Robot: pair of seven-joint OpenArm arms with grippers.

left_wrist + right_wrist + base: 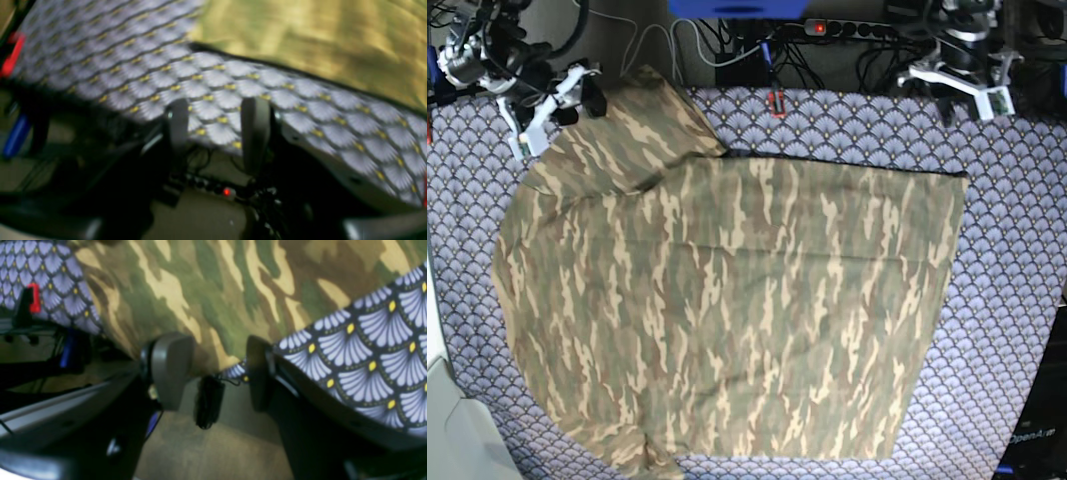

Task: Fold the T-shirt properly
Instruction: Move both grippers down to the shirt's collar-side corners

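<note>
- One camouflage T-shirt (727,310) lies spread flat on the table, over the purple-grey fan-scale cloth (1017,260) that covers it, filling most of the base view from about 9 o'clock across to 3 o'clock.
- The shirt's straight edge with a sharp corner sits toward 2 o'clock; its rounded side bulges toward 8 o'clock. Which end is collar and which is hem cannot be told.
- Its longer run appears to go from the 11 o'clock corner down to the 5 o'clock corner, diagonally across the table.
- One sleeve-like flap (642,125) juts out toward 11 o'clock; a small bunched fold (642,460) sits at the 7 o'clock edge.
- Two arms are in view, one at each far corner of the table.
- The right gripper (213,373), at 11 o'clock in the base view, stands with its jaws parted and nothing between them, just off the shirt's edge, which lies right beyond the fingertips in the right wrist view.
- The left gripper (217,130), at 1 o'clock in the base view, also shows parted jaws with nothing held, over the bare patterned cloth and apart from the shirt; its wrist view is blurred.
- One power strip (847,28) with a red light lies behind the table at 12 o'clock.
</note>
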